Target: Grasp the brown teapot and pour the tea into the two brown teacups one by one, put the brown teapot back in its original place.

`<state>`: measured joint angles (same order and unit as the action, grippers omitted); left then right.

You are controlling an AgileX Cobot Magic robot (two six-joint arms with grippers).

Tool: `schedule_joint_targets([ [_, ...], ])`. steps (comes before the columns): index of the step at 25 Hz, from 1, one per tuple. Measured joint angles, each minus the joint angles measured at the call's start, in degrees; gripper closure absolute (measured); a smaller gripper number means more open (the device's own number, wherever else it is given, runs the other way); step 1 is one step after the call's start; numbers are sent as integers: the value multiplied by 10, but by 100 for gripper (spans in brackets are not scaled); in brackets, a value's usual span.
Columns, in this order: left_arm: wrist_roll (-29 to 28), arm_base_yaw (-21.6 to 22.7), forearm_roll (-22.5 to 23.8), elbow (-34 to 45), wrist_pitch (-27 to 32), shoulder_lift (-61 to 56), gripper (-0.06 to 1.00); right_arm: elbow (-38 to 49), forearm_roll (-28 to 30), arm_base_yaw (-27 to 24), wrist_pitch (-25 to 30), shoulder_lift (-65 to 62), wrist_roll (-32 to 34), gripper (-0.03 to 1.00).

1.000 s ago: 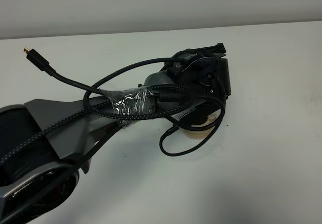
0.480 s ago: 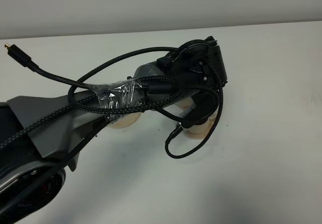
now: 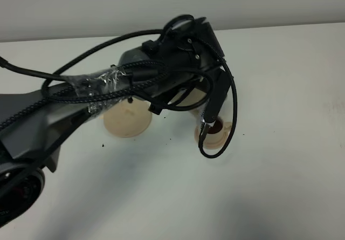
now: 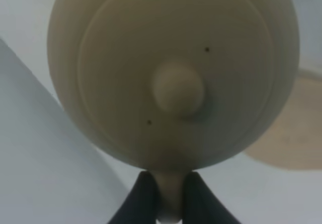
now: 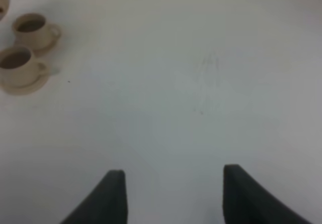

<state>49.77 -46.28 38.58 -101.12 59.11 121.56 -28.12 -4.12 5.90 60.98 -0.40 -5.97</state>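
Note:
The brown teapot [image 4: 171, 73] fills the left wrist view, lid knob toward the camera. My left gripper [image 4: 170, 196] is shut on its loop handle and holds it above the table. In the exterior view my left arm [image 3: 161, 67] hides the teapot. The wide saucer [image 3: 127, 122] lies bare under the arm, and its edge shows in the left wrist view [image 4: 287, 133]. One teacup on its saucer [image 3: 214, 132] shows beside a hanging cable. The right wrist view shows both teacups [image 5: 31, 30] [image 5: 17, 65], each holding dark tea. My right gripper [image 5: 173, 199] is open and empty, far from them.
Black braided cables [image 3: 226, 116] loop off the left arm and hang over the cup. Small dark specks lie on the white table [image 3: 102, 144] near the wide saucer. The table's far edge [image 3: 280, 27] meets a grey wall.
My left arm has swung back and to the left with the teapot, uncovering the wide saucer and one teacup. The hanging cable has swung with it.

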Motion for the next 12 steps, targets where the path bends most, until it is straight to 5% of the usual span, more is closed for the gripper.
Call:
schedule_joint_targets([
  [12, -385, 64, -49, 0, 90, -25, 79, 0, 0, 0, 0, 0, 0, 51],
])
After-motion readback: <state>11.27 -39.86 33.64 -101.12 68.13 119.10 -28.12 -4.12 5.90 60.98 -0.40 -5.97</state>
